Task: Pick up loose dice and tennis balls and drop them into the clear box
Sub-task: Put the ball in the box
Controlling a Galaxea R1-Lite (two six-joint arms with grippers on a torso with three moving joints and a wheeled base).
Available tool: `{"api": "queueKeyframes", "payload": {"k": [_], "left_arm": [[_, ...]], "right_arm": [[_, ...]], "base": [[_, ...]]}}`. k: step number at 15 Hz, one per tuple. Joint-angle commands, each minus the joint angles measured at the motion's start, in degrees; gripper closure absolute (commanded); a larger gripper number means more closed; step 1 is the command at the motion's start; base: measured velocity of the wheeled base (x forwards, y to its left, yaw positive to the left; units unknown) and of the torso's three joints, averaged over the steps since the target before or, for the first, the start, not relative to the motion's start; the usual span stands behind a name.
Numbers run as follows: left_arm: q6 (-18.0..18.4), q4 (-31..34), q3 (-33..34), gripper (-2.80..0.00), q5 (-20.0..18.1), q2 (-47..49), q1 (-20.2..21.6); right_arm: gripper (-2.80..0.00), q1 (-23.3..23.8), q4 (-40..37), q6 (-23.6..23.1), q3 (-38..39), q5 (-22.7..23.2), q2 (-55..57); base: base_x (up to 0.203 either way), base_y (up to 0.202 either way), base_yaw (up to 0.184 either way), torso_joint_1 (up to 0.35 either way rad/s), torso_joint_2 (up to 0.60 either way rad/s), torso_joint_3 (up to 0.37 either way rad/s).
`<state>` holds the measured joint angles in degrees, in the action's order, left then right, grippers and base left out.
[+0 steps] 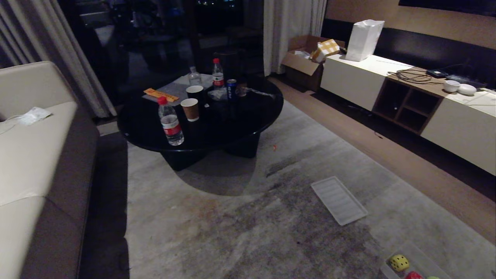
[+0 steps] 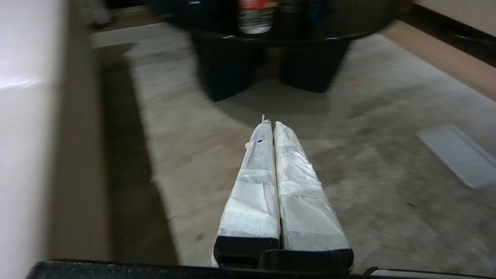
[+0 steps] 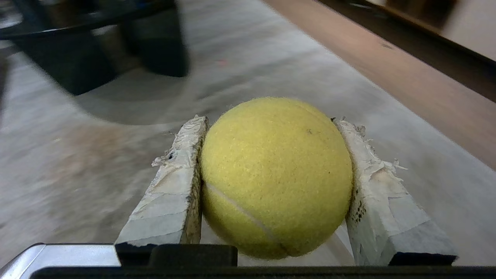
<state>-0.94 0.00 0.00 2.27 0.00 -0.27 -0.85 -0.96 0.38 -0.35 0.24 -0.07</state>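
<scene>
Tennis ball [image 3: 276, 178], yellow-green and fuzzy, sits clamped between the taped fingers [image 3: 170, 193] of the right gripper [image 3: 271, 124] above the grey rug [image 1: 271, 217]. Left gripper [image 2: 270, 124] is empty, its fingers pressed together. At the head view's lower right corner the clear box [image 1: 420, 257] stands on the rug holding a yellow die [image 1: 399, 262], with red and green things at the frame edge. A ribbed panel [image 1: 339, 200] lies nearby. On the black table [image 1: 217, 128], a red-labelled water bottle [image 1: 170, 122] and a blue can [image 1: 231, 88]; their writing is unreadable.
</scene>
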Motion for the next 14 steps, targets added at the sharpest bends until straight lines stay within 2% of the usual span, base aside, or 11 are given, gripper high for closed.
{"api": "queueKeyframes", "payload": {"k": [1, 11, 14], "left_arm": [[0.0, 0.0, 0.1, 0.0, 0.0, 0.1, -0.1], [0.1, 0.0, 0.1, 0.0, -0.1, 0.1, -0.1], [0.0, 0.0, 0.1, 0.0, 0.1, 0.1, 0.0]], "right_arm": [[0.0, 0.0, 0.0, 0.0, 0.0, 0.0, 0.1], [0.0, 0.0, 0.1, -0.1, 0.0, 0.0, 0.1], [0.0, 0.0, 0.1, -0.1, 0.0, 0.0, 0.1]], "base": [[-0.001, 0.011, -0.162, 0.003, 0.0, -0.001], [0.001, 0.009, -0.162, 0.002, 0.0, 0.001], [0.003, 0.006, -0.103, 0.002, 0.0, 0.007]]}}
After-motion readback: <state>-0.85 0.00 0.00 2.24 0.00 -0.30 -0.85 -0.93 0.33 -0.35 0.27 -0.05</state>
